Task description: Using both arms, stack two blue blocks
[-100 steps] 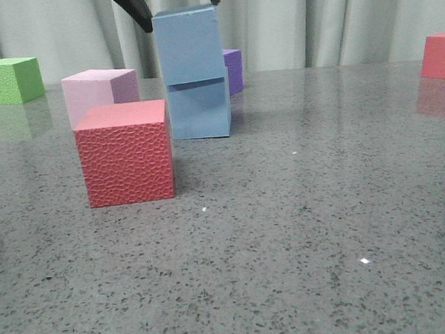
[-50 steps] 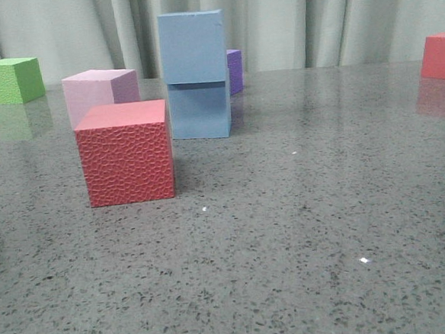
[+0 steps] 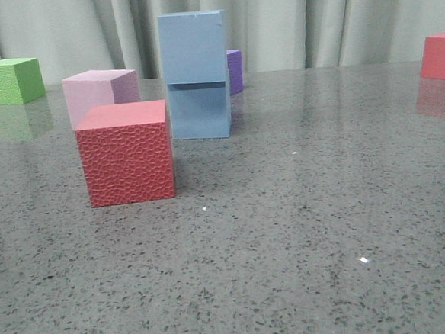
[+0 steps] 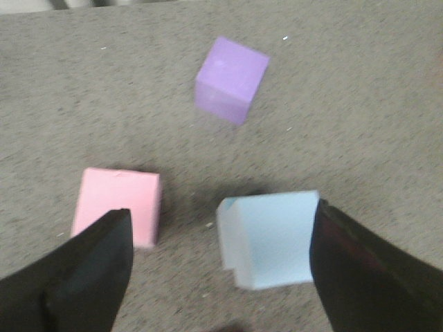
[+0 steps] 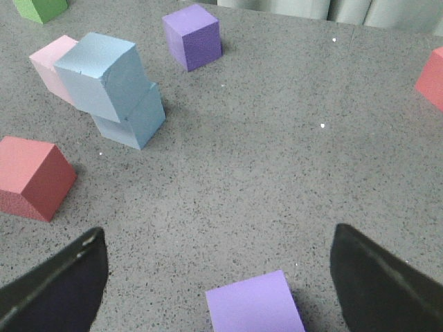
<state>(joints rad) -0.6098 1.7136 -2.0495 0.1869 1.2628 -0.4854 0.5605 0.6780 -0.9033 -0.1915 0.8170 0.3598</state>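
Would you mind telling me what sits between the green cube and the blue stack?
The pink cube sits between the green cube and the blue stack, seen in the front view.

Pale blue upper block (image 3: 192, 47) stacked on lower block (image 3: 199, 110), slightly askew

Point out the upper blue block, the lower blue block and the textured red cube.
upper blue block (image 3: 191, 48): front view, middle of its front face.
lower blue block (image 3: 199, 110): front view, middle of its front face.
textured red cube (image 3: 127, 163): front view, middle of its dimpled front face.
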